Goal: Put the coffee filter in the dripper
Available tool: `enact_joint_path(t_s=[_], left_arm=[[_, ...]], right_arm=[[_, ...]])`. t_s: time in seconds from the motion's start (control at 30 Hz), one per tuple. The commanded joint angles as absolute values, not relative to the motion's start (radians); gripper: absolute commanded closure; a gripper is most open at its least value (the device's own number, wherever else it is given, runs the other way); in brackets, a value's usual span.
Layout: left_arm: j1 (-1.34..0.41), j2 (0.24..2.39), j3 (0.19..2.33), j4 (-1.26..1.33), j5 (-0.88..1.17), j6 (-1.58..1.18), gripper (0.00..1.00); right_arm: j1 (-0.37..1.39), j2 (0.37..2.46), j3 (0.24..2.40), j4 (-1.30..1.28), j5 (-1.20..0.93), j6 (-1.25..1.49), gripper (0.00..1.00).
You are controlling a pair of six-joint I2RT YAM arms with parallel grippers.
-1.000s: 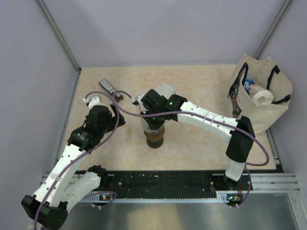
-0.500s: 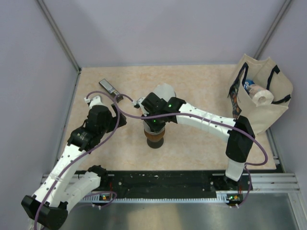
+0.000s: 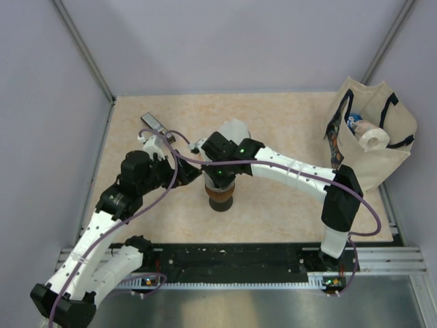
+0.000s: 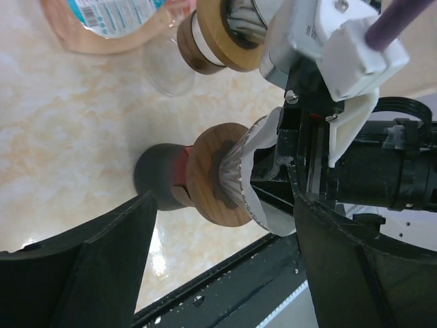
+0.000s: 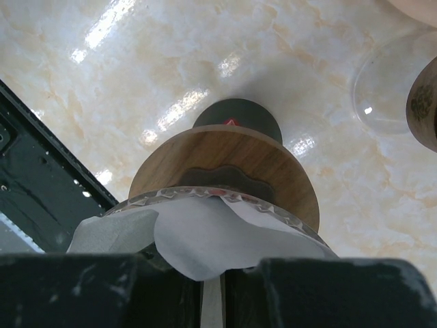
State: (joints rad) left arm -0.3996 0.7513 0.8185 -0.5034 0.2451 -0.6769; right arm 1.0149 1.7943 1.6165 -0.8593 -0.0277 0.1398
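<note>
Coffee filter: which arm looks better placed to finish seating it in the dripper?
The right. Its right gripper hangs directly over the dripper, pinching the coffee filter that already lies in its top. The left gripper stands open beside the dripper, holding nothing.

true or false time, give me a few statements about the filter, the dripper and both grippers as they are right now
1. The right gripper pinches the coffee filter. True.
2. The left gripper holds the dripper. False: it is open and holds nothing.
3. The dripper lies on its side. False: it stands upright on its dark base.
4. A tote bag stands at the right edge of the table in the top view. True.
</note>
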Motion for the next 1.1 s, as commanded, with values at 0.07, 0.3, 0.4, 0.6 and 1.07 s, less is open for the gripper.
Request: enact_joint_path(t_s=[0.07,0.3,0.4,0.6,1.07], left_arm=[[-0.397,0.802,0.759,-0.335,0.471,-0.704,0.24],[-0.396,0.822,0.75,-0.336,0.486,-0.718,0.37],[-0.399,0.824,0.752,-0.344,0.462,-0.719,0.41],[-0.399,0.839,0.75,-0.347,0.48,-0.721,0.48],[-0.399,0.879,0.746,-0.325,0.512,-0.73,0.66]], right_arm=[[1.028,1.783,1.614,-0.828,-0.04,0.153,0.88],[1.026,1.781,1.617,-0.825,-0.043,0.153,0.88],[1.025,1.781,1.618,-0.825,-0.044,0.153,0.88],[1.026,1.767,1.618,-0.821,-0.048,0.15,0.88],[1.028,1.749,1.614,-0.811,-0.046,0.15,0.88]])
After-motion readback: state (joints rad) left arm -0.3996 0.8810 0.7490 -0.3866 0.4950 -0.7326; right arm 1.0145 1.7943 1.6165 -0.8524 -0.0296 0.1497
